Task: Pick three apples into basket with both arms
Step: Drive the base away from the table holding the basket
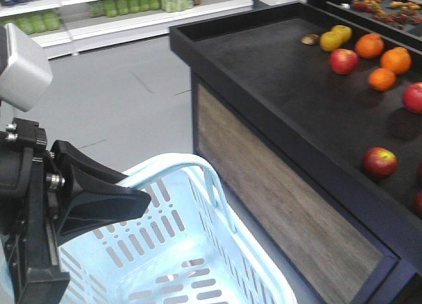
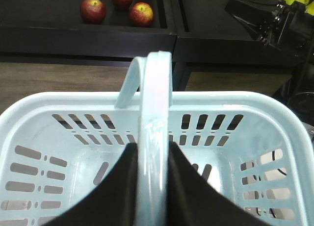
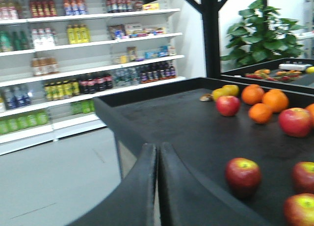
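**Black produce counter, basket held at its foot**

Grey shop floor lies under the pale blue basket (image 1: 178, 244), which is low and just beside the counter's wood-panelled front. Its hoop handle (image 2: 154, 103) stands upright, and the left gripper (image 2: 153, 147) is clamped on it, one black finger (image 2: 113, 187) pressed to each side.

The right gripper (image 3: 158, 150) hangs over the near edge of the counter (image 1: 283, 99) with its two fingers pressed together and nothing between them.

On the dark counter top lie the apples (image 2: 92, 10). Three sit close together near the front edge and well apart from the basket, and more red ones are scattered further back. Beyond them are the oranges (image 1: 369, 45) and the yellow fruits (image 1: 336, 37) near the far rim. Bottle-lined shelves (image 3: 73, 69) and a potted plant (image 3: 265, 32) fill the background.
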